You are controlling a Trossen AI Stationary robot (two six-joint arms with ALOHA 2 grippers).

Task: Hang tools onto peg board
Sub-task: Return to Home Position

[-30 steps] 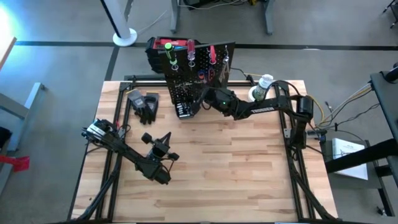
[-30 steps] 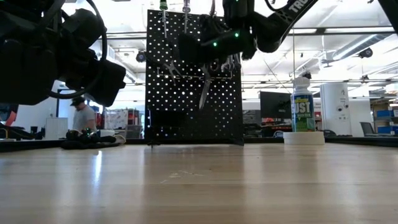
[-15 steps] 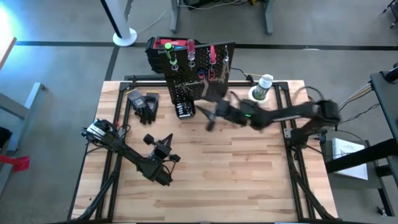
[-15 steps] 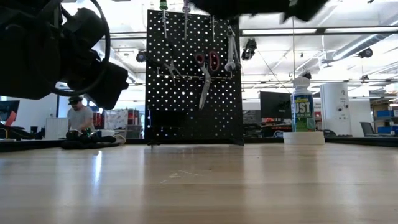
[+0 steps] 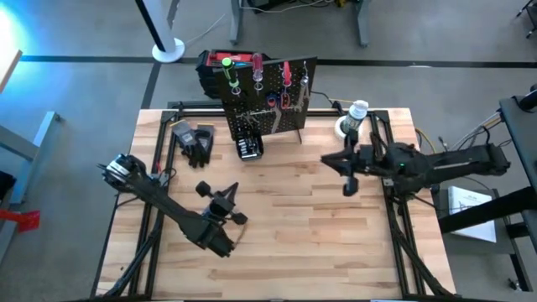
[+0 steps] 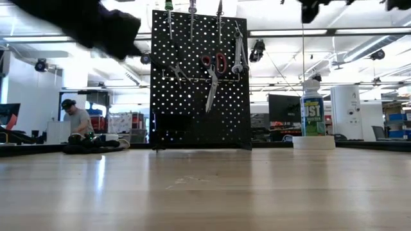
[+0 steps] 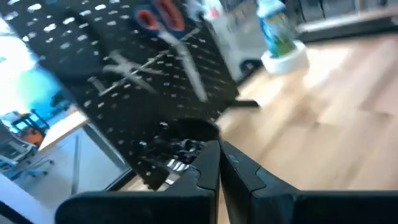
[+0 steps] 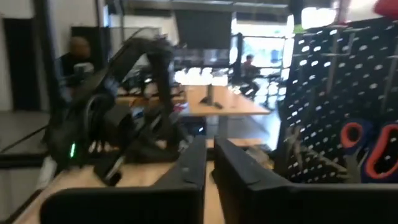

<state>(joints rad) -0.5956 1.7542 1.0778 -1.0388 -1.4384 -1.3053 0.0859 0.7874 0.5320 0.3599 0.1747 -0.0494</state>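
Note:
The peg board (image 5: 268, 109) stands upright at the table's far edge. On its face hang red-handled scissors (image 6: 212, 70), silver wrenches (image 6: 239, 54) and black pliers (image 6: 173, 69). Screwdrivers (image 6: 169, 9) sit in the holders along its top; their green and red handles (image 5: 228, 69) show from above. My right gripper (image 5: 327, 159) is shut and holds nothing. It is raised over the table's right half, pointing left, well clear of the board. My left gripper (image 5: 228, 191) is shut on nothing. It hangs over the near left of the table and points at the board.
Black gloves (image 5: 197, 143) and a small black box of bits (image 5: 249, 149) lie in front of the board. A red-and-black toolbox (image 5: 220, 67) stands behind it. A spray bottle (image 5: 357, 113) stands at the far right. A person (image 6: 78, 119) sits in the room beyond.
My right gripper has drawn back from the peg board's face toward the table's right edge and risen. The scissors stay hanging on the board. My left gripper has risen, out of most of the low view.

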